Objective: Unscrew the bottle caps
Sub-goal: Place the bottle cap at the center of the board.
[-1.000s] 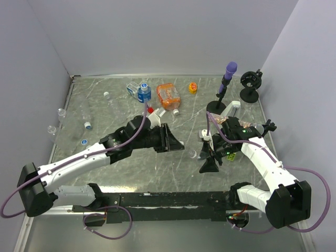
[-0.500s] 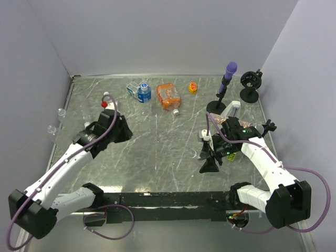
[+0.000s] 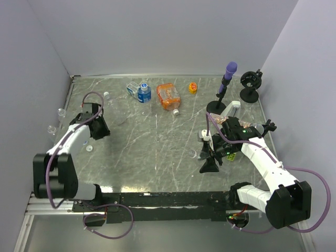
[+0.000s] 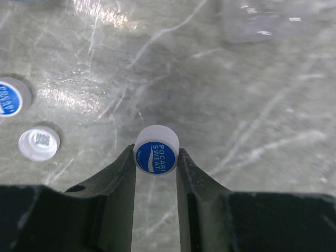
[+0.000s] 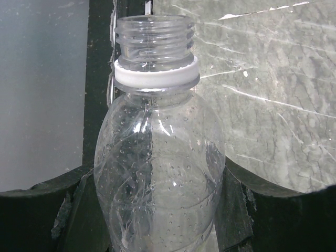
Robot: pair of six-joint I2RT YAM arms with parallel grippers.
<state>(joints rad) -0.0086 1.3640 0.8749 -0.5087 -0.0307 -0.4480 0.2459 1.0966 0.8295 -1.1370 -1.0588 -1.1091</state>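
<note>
at four o'clock the right gripper (image 3: 211,155) is clamping the capless bottle (image 5: 157,157), while the left gripper (image 3: 100,131), having swung to nine o'clock, is pinching the freed blue cap (image 4: 156,156) near a loose white cap (image 4: 39,143), likely finishing this unscrewing.

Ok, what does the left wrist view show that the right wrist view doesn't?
Only the left wrist view: a blue-topped Pocari Sweat cap pinched between the left fingers, off any bottle, with a second blue cap and a white cap lying loose on the table to its left. Only the right wrist view: a clear bottle held between the right fingers, threaded neck open, white ring on, no cap. Both: the grey marbled table, and fingers closed on something.
</note>
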